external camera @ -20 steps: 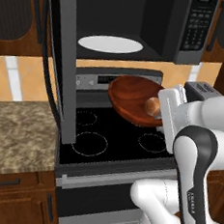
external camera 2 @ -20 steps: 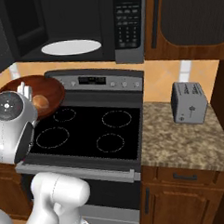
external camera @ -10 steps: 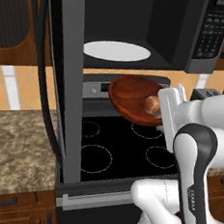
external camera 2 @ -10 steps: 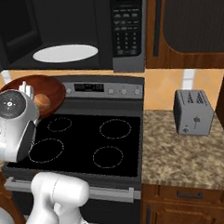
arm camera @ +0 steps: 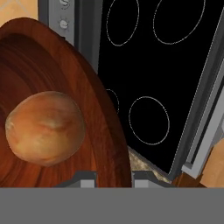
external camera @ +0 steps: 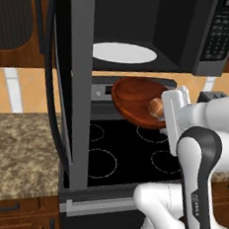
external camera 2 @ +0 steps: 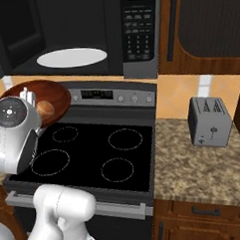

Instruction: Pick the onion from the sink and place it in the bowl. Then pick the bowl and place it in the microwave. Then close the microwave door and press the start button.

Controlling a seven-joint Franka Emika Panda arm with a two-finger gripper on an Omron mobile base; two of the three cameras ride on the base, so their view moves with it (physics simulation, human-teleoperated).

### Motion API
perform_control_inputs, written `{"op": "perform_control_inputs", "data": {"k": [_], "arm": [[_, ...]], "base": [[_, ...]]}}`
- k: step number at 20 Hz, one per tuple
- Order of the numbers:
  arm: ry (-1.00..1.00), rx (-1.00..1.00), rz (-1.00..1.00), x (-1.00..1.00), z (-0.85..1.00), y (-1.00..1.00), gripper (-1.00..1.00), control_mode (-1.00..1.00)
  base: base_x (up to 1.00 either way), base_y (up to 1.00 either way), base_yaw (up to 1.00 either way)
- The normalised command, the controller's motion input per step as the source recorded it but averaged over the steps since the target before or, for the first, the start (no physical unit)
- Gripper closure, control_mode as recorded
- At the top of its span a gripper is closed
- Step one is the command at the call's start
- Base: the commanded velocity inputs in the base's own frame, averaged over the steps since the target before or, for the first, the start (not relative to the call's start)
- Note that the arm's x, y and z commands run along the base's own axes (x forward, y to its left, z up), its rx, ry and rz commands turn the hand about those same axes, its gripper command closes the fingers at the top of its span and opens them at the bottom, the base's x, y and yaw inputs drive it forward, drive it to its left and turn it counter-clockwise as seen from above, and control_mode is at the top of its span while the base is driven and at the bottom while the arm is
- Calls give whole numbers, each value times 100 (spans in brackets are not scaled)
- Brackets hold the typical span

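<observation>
A: What is the gripper (arm camera: 113, 178) doing?

B: It is clamped on the rim of the bowl (external camera: 135, 99), one finger either side of the wooden wall, and the bowl hangs in the air with nothing under it but the stove (external camera 2: 99, 155).

A: And the onion (arm camera: 45, 127)?

B: Inside the bowl, just past the fingertips and a little to one side of them in the hand view, lying against the inner slope of the wood. From the left base view it shows right beside the gripper, at the bowl's near edge.

A: Where is the microwave (external camera 2: 87, 34) from there?

B: Above the gripper and farther out. Its cavity is exposed and the white turntable (external camera: 124, 53) sits higher than the bowl. The bowl is below the opening, in front of the stove's control panel.

A: The microwave door (external camera: 72, 82)?

B: Swung wide open, standing edge-on beyond the bowl on the side away from the gripper, with its handle bar on the far face. The button panel is on the other side, up past the gripper.

A: Anything else nearby?

B: A toaster (external camera 2: 210, 121) on the granite surface (external camera 2: 204, 165), well apart from the gripper, across the stove.
</observation>
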Motion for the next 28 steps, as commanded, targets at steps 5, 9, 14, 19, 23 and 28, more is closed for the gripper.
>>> {"op": "perform_control_inputs", "data": {"k": [5,9,14,19,23,28], "arm": [[0,0,0,0,0,0,100,100],[0,0,0,-2,0,1,100,-100],[-12,0,0,-91,25,3,100,-100],[-1,8,0,-27,57,-28,100,-100],[12,6,0,11,68,-17,100,-100],[1,-2,0,33,43,-5,100,-100]], "base": [[18,16,1],[0,3,2],[0,0,0],[0,0,0],[0,0,0],[0,0,0]]}}
